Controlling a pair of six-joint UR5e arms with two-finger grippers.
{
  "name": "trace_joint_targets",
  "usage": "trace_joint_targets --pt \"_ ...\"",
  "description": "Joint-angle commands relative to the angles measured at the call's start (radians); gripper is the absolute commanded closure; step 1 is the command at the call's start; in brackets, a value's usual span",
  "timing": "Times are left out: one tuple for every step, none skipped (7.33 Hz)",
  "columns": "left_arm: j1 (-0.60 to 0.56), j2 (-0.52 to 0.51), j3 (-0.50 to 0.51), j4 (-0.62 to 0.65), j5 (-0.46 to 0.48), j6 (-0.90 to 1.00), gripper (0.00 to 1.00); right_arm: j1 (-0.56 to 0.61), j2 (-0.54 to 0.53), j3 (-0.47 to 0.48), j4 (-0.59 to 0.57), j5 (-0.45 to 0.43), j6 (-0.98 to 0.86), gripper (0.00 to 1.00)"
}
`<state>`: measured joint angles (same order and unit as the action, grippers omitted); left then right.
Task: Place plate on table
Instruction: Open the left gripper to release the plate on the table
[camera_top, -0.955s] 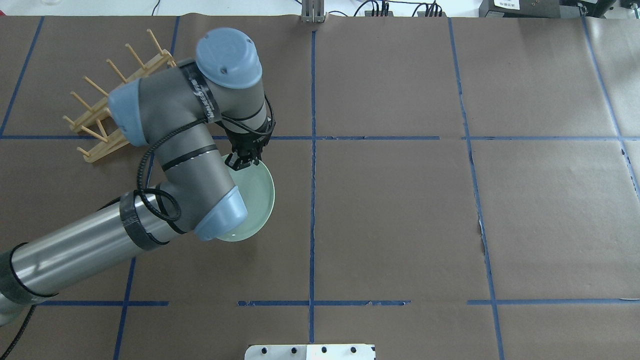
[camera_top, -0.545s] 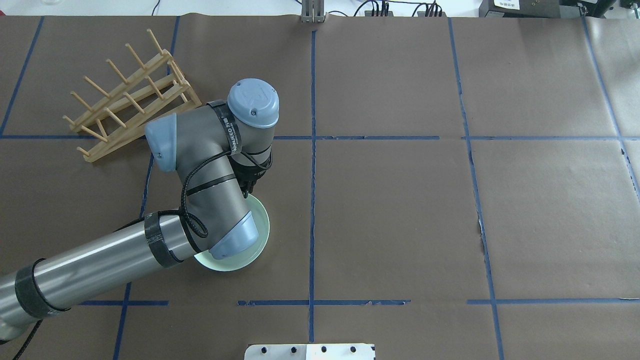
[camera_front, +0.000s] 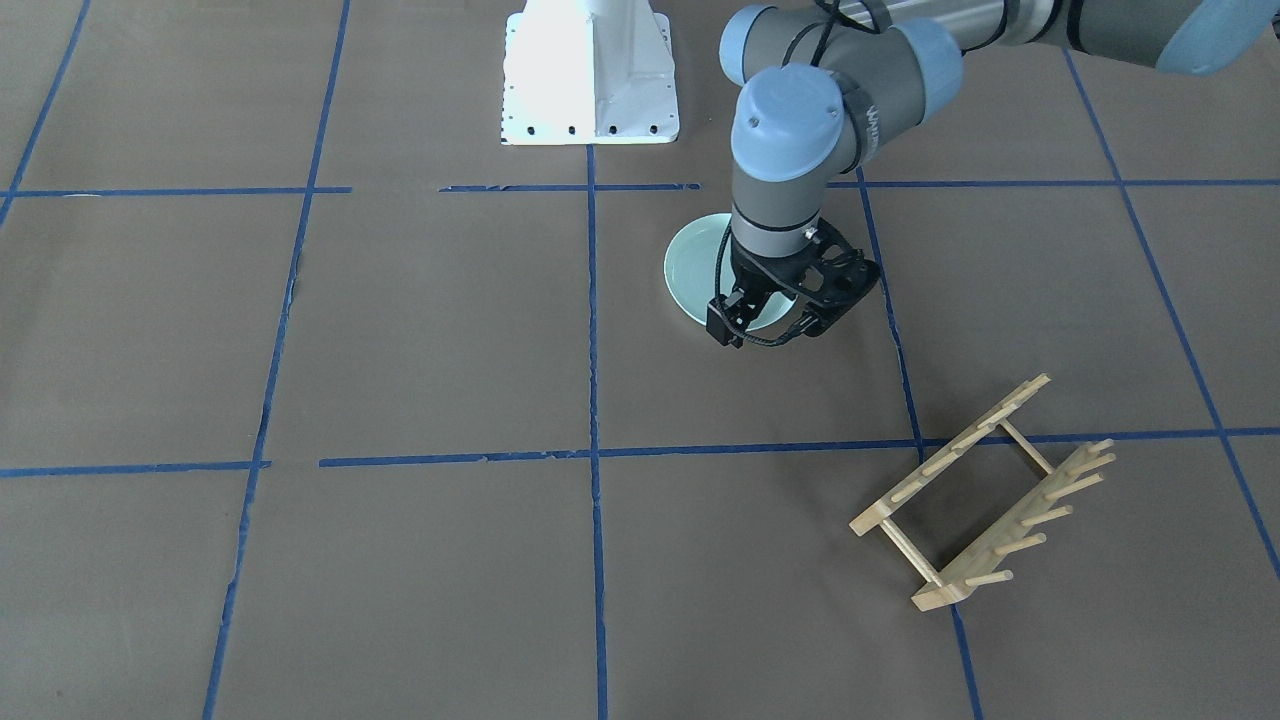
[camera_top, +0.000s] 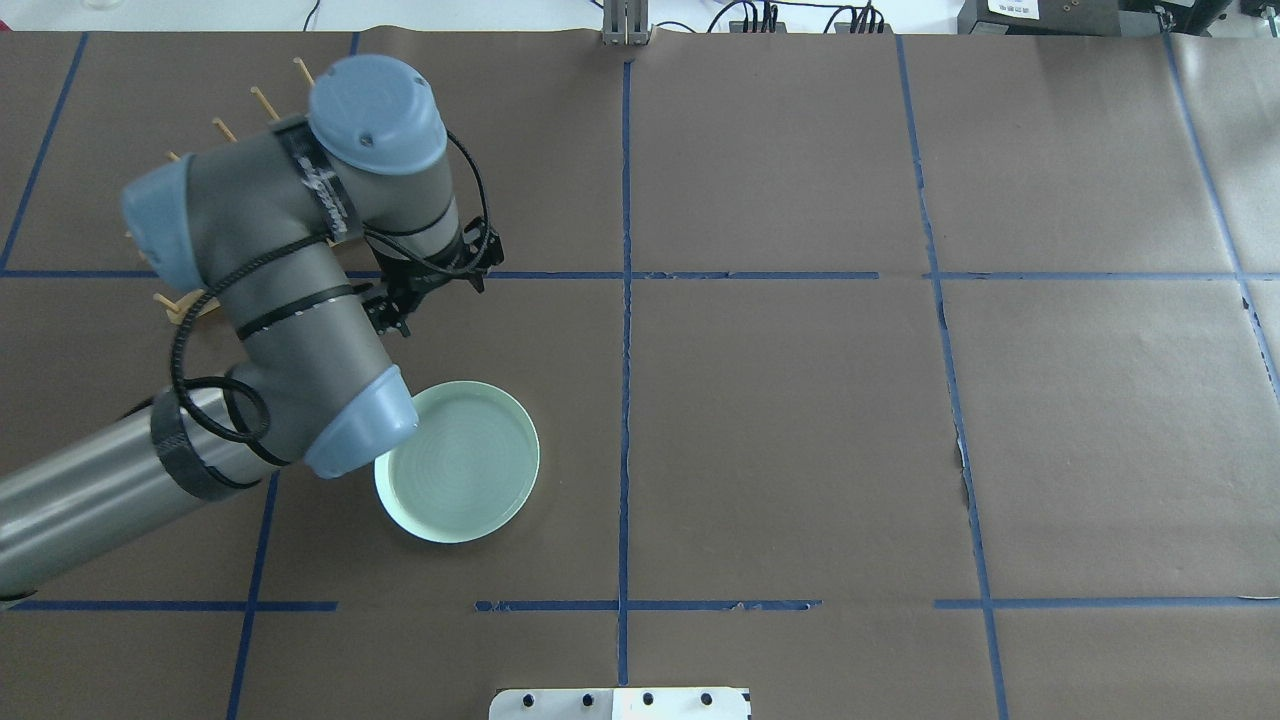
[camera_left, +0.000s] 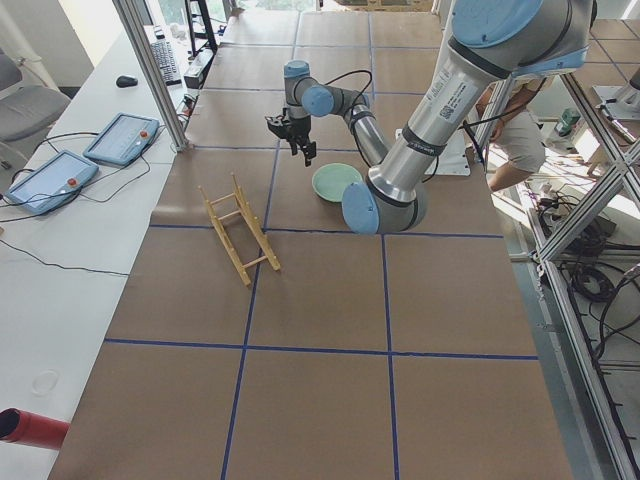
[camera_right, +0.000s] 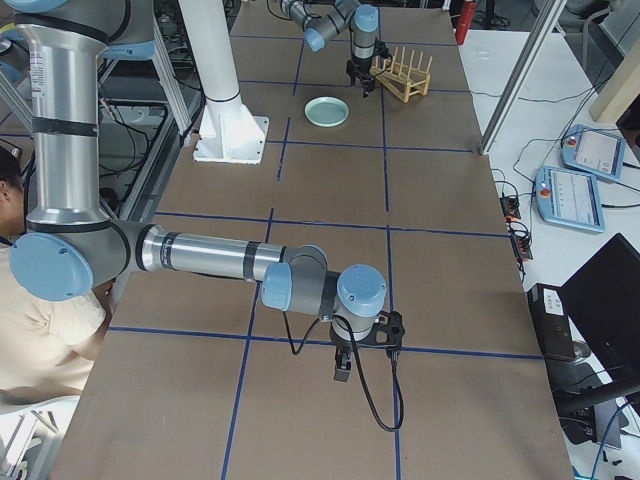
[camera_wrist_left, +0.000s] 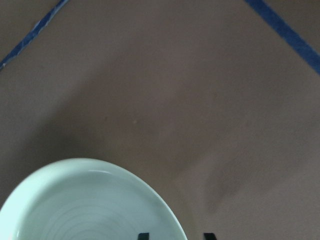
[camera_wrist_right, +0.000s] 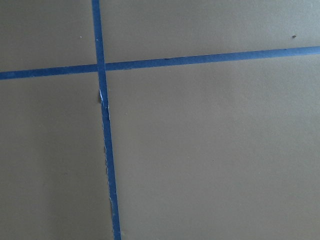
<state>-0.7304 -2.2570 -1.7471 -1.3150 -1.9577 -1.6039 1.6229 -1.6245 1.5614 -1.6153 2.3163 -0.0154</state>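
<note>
The pale mint-green plate (camera_top: 457, 462) lies flat on the brown table (camera_top: 800, 420), in the square left of the centre tape line. It also shows in the front view (camera_front: 695, 265) and at the bottom left of the left wrist view (camera_wrist_left: 90, 210). My left gripper (camera_top: 392, 312) hangs above the table just beyond the plate's far rim, clear of it. In the left wrist view the left gripper (camera_wrist_left: 176, 236) is open with nothing between its tips. My right gripper (camera_right: 365, 345) shows only in the exterior right view, low over bare table far from the plate; I cannot tell its state.
The wooden peg rack (camera_front: 985, 495) lies on the table beyond the plate, mostly hidden under my left arm in the overhead view. The white robot base (camera_front: 590, 75) stands at the near edge. Blue tape lines (camera_wrist_right: 102, 100) cross under the right wrist.
The left gripper brought the tilted plate down flat onto the table, let go of it, then rose and moved back toward the rack. The plate stays where it was set.
</note>
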Motion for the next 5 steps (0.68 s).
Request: trace_joint_targets --pt "-0.198 0.051 -0.115 -0.004 -0.019 0.343 0.0 0.0 0.0 0.0 0.0 0.0 0.0 0.0" --pt "-0.31 0.101 -0.115 -0.007 -0.102 0.546 0.0 0.0 0.0 -0.001 0.0 0.0 0.0 0.0" --pt "-0.457 0.164 -0.115 -0.007 -0.174 0.798 0.0 0.0 0.0 -0.001 0.0 0.0 0.0 0.0" --pt "-0.595 0.248 -0.114 -0.006 -0.235 1.08 0.0 0.0 0.0 0.0 0.0 0.0 0.0 0.0" --pt "-0.718 0.342 -0.101 -0.004 -0.257 1.35 0.0 0.0 0.0 -0.001 0.0 0.0 0.0 0.0"
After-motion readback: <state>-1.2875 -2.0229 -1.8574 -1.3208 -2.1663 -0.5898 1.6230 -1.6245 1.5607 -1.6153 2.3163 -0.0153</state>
